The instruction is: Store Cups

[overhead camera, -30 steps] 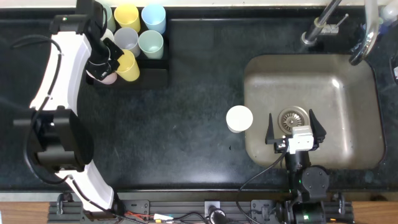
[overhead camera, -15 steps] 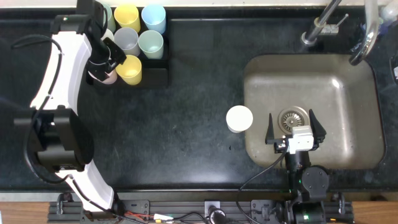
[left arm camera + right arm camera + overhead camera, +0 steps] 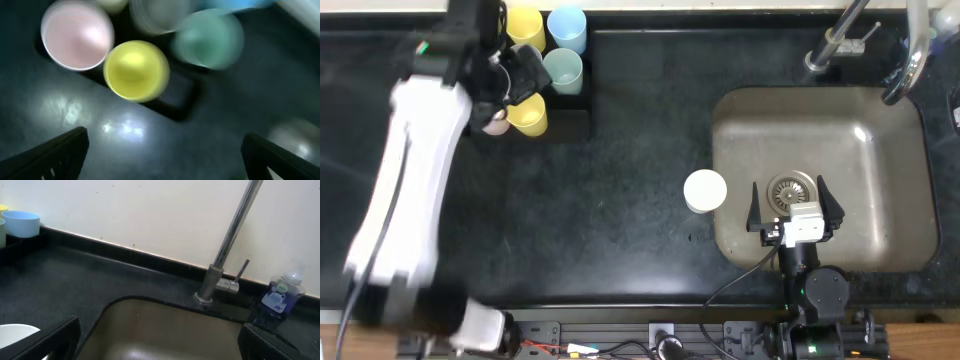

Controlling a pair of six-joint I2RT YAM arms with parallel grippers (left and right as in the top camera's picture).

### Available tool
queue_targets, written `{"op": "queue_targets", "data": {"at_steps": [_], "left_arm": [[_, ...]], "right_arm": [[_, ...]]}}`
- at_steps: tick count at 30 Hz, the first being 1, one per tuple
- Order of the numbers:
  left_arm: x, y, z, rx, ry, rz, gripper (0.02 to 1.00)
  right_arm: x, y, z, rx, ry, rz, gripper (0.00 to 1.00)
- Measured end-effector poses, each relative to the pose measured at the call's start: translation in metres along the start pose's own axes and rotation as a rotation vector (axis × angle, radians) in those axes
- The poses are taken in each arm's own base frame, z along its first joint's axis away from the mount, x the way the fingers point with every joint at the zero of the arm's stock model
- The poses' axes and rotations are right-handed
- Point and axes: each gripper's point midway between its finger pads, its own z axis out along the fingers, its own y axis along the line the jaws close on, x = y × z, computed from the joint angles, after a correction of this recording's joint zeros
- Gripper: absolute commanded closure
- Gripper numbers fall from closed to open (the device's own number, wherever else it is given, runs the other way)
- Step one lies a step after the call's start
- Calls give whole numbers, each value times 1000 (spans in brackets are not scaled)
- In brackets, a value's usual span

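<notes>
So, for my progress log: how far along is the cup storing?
Done: a yellow cup, a pink cup and others stand in the rack. In hand: nothing; the left tool hangs open above them. Left: the white cup at the sink edge; the right tool sits open over the sink.

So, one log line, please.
left tool open near rack | yellow cup in rack | white cup by sink | right tool open

Even overhead light falls on the dark counter [image 3: 620,200], and the steel sink [image 3: 880,110] throws back a bright patch. The left arm [image 3: 405,190] is smeared with blur. In the left wrist view the cups [image 3: 136,70] look soft, and pale glare lies on the counter. The wall [image 3: 150,215] is bright.
</notes>
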Motion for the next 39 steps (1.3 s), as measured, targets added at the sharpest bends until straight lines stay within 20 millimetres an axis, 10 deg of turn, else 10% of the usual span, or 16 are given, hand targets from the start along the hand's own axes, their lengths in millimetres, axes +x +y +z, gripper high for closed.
{"op": "queue_targets", "data": {"at_steps": [2,5,9,13,19,39], "left_arm": [[10,-1,-85,129,-179,195,18],[34,33,-132,182,-402,335,18],[77,82,-77,178,-586,414,18],[87,79,-24,303,-793,472,18],[99,75,-40,406,-1031,569,18],[152,112,26,258,-753,746,18]], "right_arm": [[0,0,0,0,1,0,3],[0,0,0,0,-1,0,3],[-1,0,0,0,-3,0,3],[-1,0,0,0,-2,0,5],[0,0,0,0,-2,0,3],[0,0,0,0,-2,0,3]]}}
